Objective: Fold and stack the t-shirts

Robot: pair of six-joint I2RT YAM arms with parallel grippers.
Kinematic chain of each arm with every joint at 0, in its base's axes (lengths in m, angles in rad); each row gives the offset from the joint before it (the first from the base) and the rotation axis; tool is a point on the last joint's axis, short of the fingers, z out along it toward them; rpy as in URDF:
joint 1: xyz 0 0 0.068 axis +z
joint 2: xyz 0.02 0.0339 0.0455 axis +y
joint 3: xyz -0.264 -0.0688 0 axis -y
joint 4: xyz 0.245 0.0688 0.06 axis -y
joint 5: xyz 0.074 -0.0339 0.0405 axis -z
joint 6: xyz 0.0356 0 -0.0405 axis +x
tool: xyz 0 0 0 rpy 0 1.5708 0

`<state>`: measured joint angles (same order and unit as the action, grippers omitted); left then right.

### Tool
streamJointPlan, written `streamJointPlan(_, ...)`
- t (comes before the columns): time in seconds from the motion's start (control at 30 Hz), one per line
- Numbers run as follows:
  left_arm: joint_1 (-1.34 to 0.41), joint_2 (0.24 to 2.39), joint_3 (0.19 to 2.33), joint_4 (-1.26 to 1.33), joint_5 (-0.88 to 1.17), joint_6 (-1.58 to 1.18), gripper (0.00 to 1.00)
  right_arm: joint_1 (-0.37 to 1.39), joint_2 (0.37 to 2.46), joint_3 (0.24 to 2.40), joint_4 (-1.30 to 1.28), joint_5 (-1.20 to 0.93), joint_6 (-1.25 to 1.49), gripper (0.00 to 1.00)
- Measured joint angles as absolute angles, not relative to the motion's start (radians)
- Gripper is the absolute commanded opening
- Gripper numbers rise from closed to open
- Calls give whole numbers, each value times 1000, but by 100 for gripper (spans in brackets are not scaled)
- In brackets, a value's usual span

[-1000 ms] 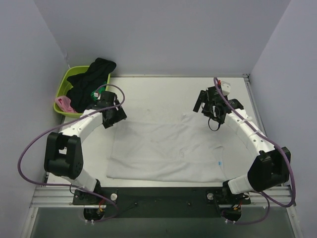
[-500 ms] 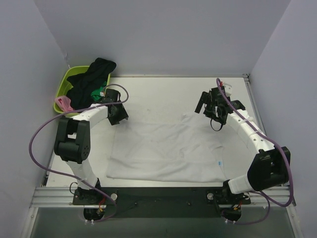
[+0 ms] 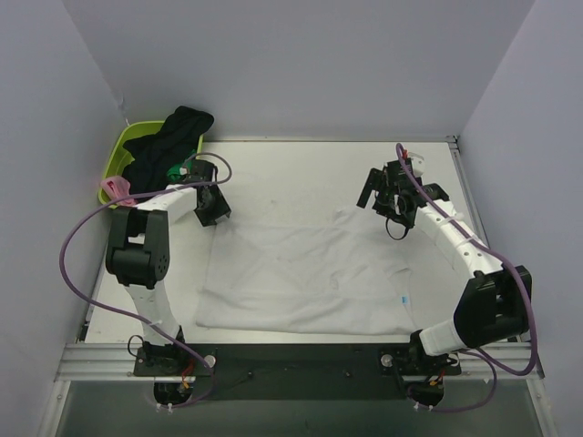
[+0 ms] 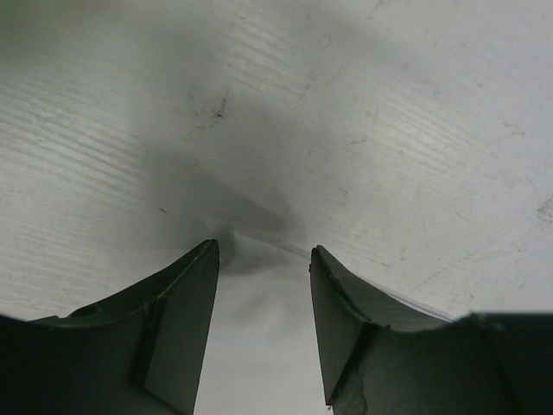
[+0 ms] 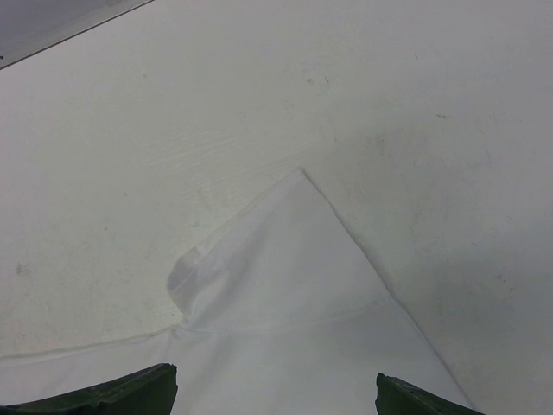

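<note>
A large white t-shirt lies spread flat across the middle of the table. My left gripper is down at its far left corner. In the left wrist view its jaws stand partly apart astride the tip of the white cloth, which lies loose between them. My right gripper hovers over the far right corner of the shirt. Its jaws are wide open, with the pointed sleeve corner below and ahead. Black, green and pink t-shirts are heaped in the basket.
A lime green plastic basket stands at the far left corner, just beyond my left gripper. The white table shows bare behind the shirt. Grey walls close in the sides and back. A metal rail runs along the near edge.
My left arm has moved its elbow inward and toward the back, and its jaws stand partly apart around the shirt corner. The right gripper has hardly moved.
</note>
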<state>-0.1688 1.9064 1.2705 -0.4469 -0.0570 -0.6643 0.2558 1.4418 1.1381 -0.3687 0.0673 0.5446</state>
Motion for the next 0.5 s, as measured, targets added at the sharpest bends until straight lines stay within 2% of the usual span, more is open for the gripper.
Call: streamJointPlan(0.5,-155,1919,1270,-454,-67,-657,45,256,1469,1138,-363,53,545,100)
